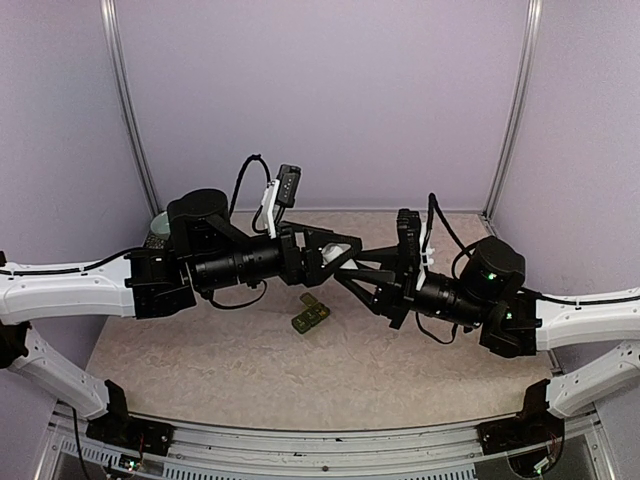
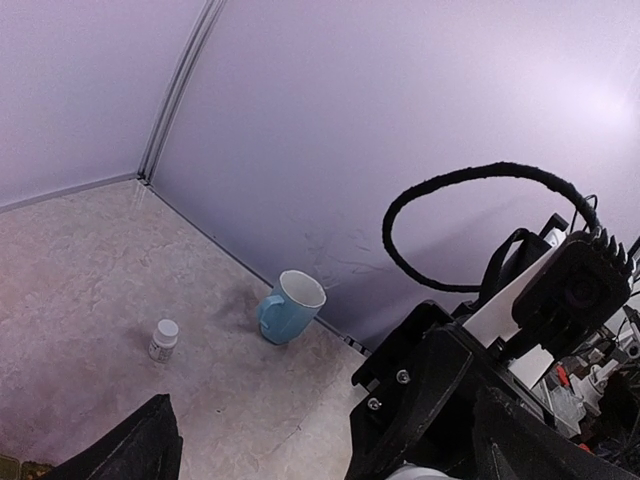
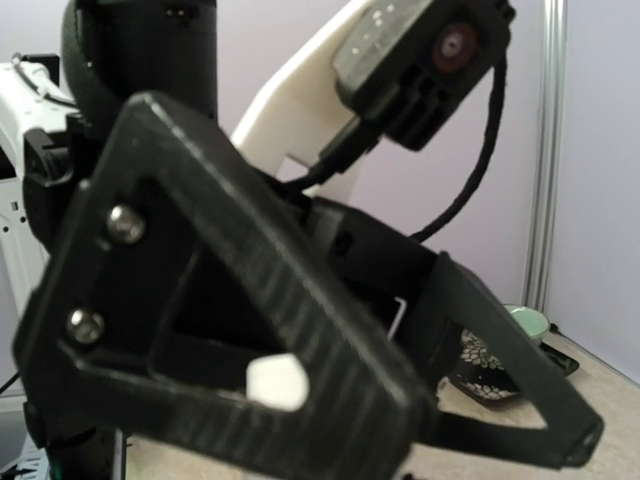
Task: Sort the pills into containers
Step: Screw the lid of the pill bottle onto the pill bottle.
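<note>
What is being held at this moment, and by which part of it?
The shut right gripper seems to pinch a small white object; which part cannot be told. The open left gripper holds nothing.

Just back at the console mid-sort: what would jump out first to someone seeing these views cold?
The left hand, open, and the right hand, shut, meet nose to nose above the table with something small and white between them. Just in front of them a small dark green strip of lidded compartments lies on it. A pale blue mug stands close to a wall.
</note>
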